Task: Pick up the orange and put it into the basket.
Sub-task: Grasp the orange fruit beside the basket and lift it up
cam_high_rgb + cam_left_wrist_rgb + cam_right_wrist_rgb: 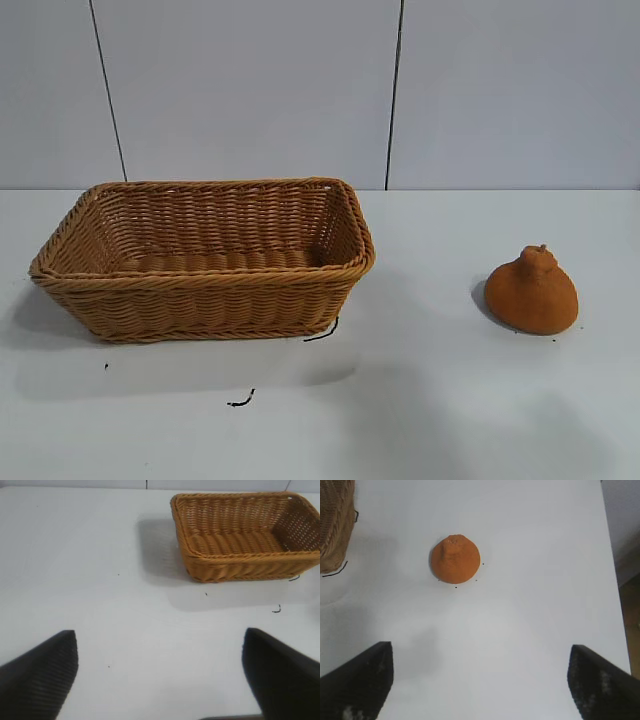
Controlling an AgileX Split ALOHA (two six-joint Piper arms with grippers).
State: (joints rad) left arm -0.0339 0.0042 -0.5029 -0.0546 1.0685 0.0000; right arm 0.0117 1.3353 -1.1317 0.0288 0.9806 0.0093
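The right claw hangs above the white worktop with its two dark fingers spread wide apart and nothing between them. Only the finger ends show in the right wrist view, cut off at the picture's edge; neither arm appears in the exterior view at all. Ahead of this claw, well apart from it, the orange sits on the worktop with its neck and small stem nub pointing up, touched by nothing. A few tiny dark specks lie beside its base.

The left claw is parked over a bare stretch of worktop, its fingers also standing wide apart and holding nothing, again seen only as two dark tips clipped by the frame.

The basket rests on the worktop to the left in the exterior view, well apart from the orange on the right. Its woven floor is visible and bare, though the near wall hides the front strip of the inside. In the right wrist view only one corner of the basket enters the frame. Thin dark marks lie on the worktop just by the basket's near right corner; what they are cannot be made out.
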